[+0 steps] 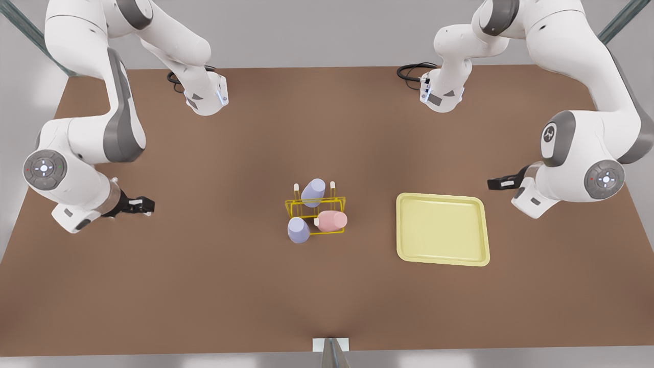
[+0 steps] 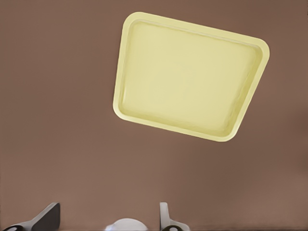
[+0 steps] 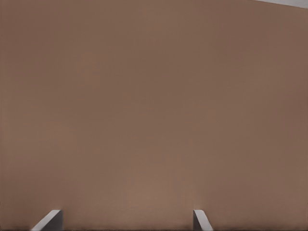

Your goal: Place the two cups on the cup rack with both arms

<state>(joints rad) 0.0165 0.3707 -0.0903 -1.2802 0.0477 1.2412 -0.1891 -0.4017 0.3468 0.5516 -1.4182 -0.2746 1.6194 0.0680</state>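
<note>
- The left gripper (image 1: pixel 491 184) is on the front view's right, near the tray (image 1: pixel 442 258). Its arm folds down from the upper corner, elbow low and wrist turned level, so the black fingers point toward the table's middle.
- Its wrist view looks at the tray (image 2: pixel 122 72), with the two fingers (image 2: pixel 45 219) spread apart and nothing between them.
- The right gripper (image 1: pixel 148 205) is on the front view's left, well apart from the rack (image 1: pixel 315 207). Its arm is bent the same way, fingers level and pointing inward.
- Its wrist view faces bare table (image 3: pixel 154 106); the fingers (image 3: pixel 50 220) stand wide apart, released.
- No readable writing; only a round emblem on one joint.
- The rack is yellow wire with cream pegs, at the table's (image 1: pixel 204 286) centre, left of the tray.
- A lavender cup (image 1: pixel 313 192) sits tilted over a back peg.
- The pink cup (image 1: pixel 331 221) lies on its side at the rack's front.
- A second lavender cup (image 1: pixel 298 230) sits at the front corner toward the front view's left; whether it is on a peg I cannot tell.
</note>
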